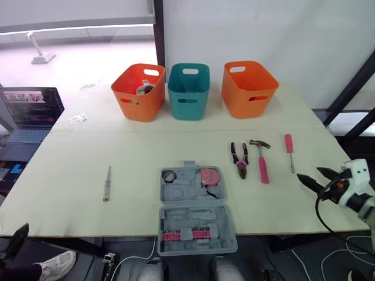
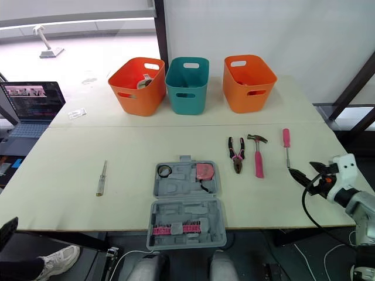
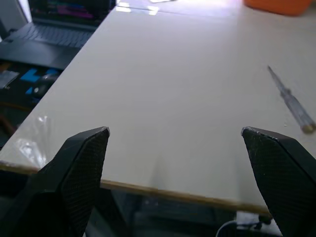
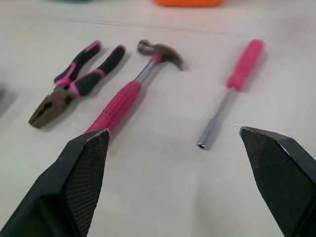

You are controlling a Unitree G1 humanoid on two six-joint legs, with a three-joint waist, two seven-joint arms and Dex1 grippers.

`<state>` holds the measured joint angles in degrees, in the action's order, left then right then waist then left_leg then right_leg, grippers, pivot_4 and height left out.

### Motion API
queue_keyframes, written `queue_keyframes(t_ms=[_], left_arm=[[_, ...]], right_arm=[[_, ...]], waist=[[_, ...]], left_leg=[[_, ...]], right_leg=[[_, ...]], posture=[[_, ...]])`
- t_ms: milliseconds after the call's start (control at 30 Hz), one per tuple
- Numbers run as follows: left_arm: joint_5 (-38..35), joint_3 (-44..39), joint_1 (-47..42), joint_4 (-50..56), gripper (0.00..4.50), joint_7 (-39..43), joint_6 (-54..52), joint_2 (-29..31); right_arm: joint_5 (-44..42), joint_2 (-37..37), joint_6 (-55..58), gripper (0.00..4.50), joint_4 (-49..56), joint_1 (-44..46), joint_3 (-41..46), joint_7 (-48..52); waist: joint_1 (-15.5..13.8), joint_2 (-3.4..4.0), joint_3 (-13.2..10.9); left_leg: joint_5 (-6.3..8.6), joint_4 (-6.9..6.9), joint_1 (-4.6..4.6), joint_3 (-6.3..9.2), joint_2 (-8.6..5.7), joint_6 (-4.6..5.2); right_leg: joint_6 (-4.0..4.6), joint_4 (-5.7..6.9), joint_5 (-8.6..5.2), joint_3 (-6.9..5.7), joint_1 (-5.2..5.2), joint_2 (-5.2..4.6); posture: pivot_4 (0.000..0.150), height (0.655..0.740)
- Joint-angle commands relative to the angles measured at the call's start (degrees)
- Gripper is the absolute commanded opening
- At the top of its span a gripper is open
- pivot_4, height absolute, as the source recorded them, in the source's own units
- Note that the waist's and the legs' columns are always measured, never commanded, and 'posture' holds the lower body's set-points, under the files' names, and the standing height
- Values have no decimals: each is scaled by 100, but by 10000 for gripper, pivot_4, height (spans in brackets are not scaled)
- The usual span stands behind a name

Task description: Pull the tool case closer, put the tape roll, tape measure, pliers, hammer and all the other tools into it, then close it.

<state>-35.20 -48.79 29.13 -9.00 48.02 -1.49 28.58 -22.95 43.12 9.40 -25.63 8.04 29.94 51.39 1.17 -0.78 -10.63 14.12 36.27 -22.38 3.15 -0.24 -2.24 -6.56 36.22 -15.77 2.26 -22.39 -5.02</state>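
Note:
The grey tool case [image 1: 196, 213] lies open at the table's front middle. A black tape roll [image 1: 169, 175] and a pink tape measure [image 1: 210, 175] sit in its far half, and a pink bit strip [image 1: 186, 235] in its near half. To the right lie the pliers [image 4: 74, 84], the pink hammer [image 4: 121, 106] and a pink nut driver [image 4: 232, 89]. A clear-handled screwdriver [image 3: 291, 101] lies to the left. My right gripper [image 4: 173, 132] is open, low over the table just short of the nut driver. My left gripper [image 3: 174, 130] is open at the table's front left edge.
Three bins stand at the back: orange [image 1: 139, 92] holding a small item, teal [image 1: 188, 91], orange [image 1: 249, 88]. A laptop [image 1: 29, 111] sits off the table's left side. A person's shoe [image 1: 55, 264] is on the floor below the front left corner.

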Motion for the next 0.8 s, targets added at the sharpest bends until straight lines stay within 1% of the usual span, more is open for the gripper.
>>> queue_keyframes(t_ms=[33,133,200,267,300,367,433,500,600,700,800], left_arm=[[-76,-237,-56,-101,45000,7,292,92],[-428,-178,-382,127,45000,-152,-19,96],[-473,-73,-539,298,45000,-176,-130,170],[-435,187,-820,640,45000,-88,-299,424],[-462,409,-1012,924,45000,28,-453,617],[-738,927,-1275,1527,45000,380,-1047,1030],[-476,1632,-1409,2124,45000,812,-1252,1536],[-388,2167,-1691,2516,45000,957,-1514,1898],[-510,2809,-2306,2810,45000,1053,-2092,2255],[-662,3269,-2948,3038,45000,1013,-2566,2337],[-595,3465,-3263,3187,45000,973,-2649,2267]], right_arm=[[-102,-43,-210,44735,148,-68,152,-137],[-301,-190,-35,44735,354,167,106,-277],[-467,-269,155,44735,534,335,109,-347],[-660,-342,504,44735,971,452,-18,-378],[-804,-397,770,44735,1278,498,-114,-403],[-953,-485,1179,44735,1812,478,-375,-426],[-1045,-664,1505,44735,2459,273,-671,-566],[-1046,-827,1718,44735,3057,87,-955,-747],[-989,-988,2059,44735,3897,-188,-1376,-1061],[-775,-1087,2346,44735,4487,-421,-1778,-1489],[-751,-1430,2723,44735,4662,-407,-1844,-2197]], waist=[[-8,-17,13],[-24,-26,18],[-21,-23,19],[-21,-23,19],[-30,-23,19],[-46,-23,19],[-47,-31,24],[-32,-27,23],[-14,-7,13],[9,-5,12],[6,-7,13]], left_leg=[[0,-1,0,-2,1,0],[0,-7,-1,-1,4,0],[0,-6,-1,0,5,0],[0,-5,-1,-1,5,0],[0,-6,-1,0,4,0],[0,-6,-2,7,4,0],[0,-6,-3,14,4,0],[0,-12,-3,11,3,0],[0,-20,-7,1,2,0],[0,-19,-11,8,9,1],[0,-17,-9,15,19,1]], right_leg=[[0,-2,0,2,0,0],[0,-5,-1,2,-1,0],[-1,-2,1,2,-2,0],[-3,-1,2,2,-1,0],[-3,-1,2,2,-2,1],[-4,0,2,2,-1,5],[-7,1,4,-1,3,6],[-9,-1,5,2,2,5],[-21,2,12,9,-12,5],[-25,13,14,9,-24,22],[-25,16,14,8,-23,36]], posture=[[1500,7400],[1500,7400],[1500,7400],[1500,7400],[1500,7400],[1500,7400],[1500,7400],[1500,7400],[1500,7400],[1500,7400],[1500,7400]])
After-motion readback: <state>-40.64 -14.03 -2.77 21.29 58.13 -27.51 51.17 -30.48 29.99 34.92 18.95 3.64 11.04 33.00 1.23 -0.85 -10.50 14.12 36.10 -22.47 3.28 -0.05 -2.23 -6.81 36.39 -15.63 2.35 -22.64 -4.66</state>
